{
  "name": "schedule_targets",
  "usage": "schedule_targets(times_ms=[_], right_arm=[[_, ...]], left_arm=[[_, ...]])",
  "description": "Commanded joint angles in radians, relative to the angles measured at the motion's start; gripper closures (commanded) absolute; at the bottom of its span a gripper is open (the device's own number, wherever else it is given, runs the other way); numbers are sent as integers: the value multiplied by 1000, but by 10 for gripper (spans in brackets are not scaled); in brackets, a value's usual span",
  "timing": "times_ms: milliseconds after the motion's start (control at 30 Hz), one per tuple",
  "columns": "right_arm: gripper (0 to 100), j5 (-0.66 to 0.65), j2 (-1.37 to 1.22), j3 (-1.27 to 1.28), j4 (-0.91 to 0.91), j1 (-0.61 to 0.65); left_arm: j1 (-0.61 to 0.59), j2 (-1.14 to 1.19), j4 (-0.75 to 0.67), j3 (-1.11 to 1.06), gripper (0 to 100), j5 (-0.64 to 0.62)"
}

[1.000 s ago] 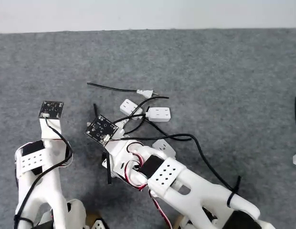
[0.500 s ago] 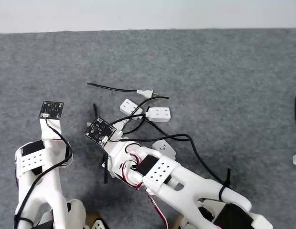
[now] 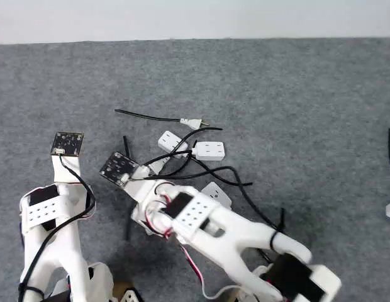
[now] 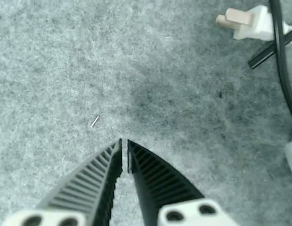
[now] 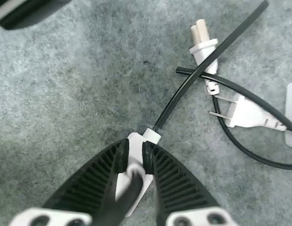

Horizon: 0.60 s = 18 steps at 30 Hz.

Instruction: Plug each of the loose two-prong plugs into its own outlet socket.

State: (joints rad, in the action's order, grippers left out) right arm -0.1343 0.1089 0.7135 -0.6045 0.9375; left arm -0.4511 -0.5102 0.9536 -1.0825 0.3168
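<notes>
Left hand point(image 4: 123, 143): fingers pressed together, tips meeting, nothing between them. It hangs over bare tabletop point(image 4: 66, 56). Beyond it, well apart, I note the tan plug point(image 4: 247, 22). It has a white body, its tan prongs are free, and it lies flat with a black cord point(image 4: 278, 47) crossing its rear end.

Right hand point(image 5: 135, 142): pinching the held plug point(image 5: 136, 159) by its white body, one finger on each side. Its lead point(image 5: 183, 96) rises back between my fingers toward the camera. Another cord runs away over the tabletop and crosses on top of the tan plug point(image 5: 202, 42). I cannot tell where the held plug's prongs are. Near that crossing lies the steel plug point(image 5: 247, 115), white, with two bare metal prongs free and in no socket.

High view: my left arm point(image 3: 47, 214) stands apart from the tangle of cords. My right arm point(image 3: 201, 220) leans in over the tangle's near edge. Three white sockets lie loose among the cords:
- the left socket point(image 3: 171, 141)
- the middle socket point(image 3: 209, 150), near the left one
- the near socket point(image 3: 215, 194), close against my right arm

The far plug point(image 3: 192, 123) lies beyond the sockets, prongs bare, touching none of them
</notes>
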Motion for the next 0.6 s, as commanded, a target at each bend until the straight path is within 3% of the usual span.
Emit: schedule_targets(times_ms=[0,133,233,467,567], right_arm=[[938,9,-64,-52,-96,5],[769,186,-53,-118,-179,25],[675,249,-42,-147,-220,47],[701,284,-54,-132,-228,77],[753,278,-97,-118,-222,82]], left_arm=[[-8,2,-46,48,984,-8],[-9,2,-52,48,984,-46],[-9,2,-68,50,984,-54],[-69,2,-94,56,984,-60],[-104,2,-95,76,984,-133]])
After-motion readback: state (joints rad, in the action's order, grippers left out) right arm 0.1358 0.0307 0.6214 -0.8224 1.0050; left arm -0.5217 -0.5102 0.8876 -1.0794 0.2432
